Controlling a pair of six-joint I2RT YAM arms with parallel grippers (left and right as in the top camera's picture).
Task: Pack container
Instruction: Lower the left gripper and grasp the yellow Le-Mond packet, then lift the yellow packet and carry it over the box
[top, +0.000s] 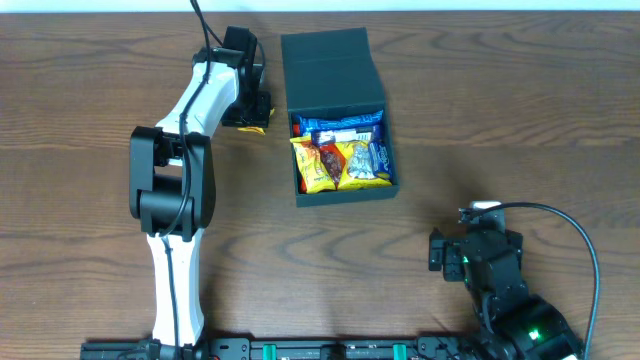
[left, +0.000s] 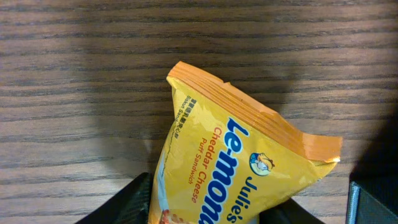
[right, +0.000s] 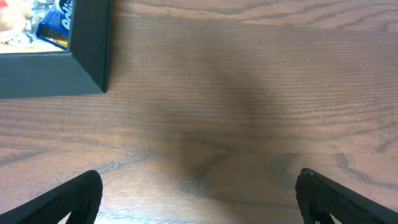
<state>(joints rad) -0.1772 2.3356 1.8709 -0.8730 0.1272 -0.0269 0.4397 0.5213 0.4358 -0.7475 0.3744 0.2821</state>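
The dark teal-green container (top: 345, 190) stands open at the table's middle back, its flap lid (top: 330, 68) folded away, with several snack packets (top: 340, 155) inside. Its corner also shows in the right wrist view (right: 87, 59). My left gripper (top: 248, 112) is left of the box and closing on a yellow Julie's Le-mond cheddar cheese packet (left: 239, 168), which fills the left wrist view between the fingers, just above the wood. My right gripper (right: 199, 193) is open and empty, over bare table at the front right (top: 470, 255).
The wooden table (top: 500, 120) extends right of the box. My left arm (top: 180, 180) stretches from the front left edge toward the box's left side. A cable (top: 570, 225) loops beside my right arm.
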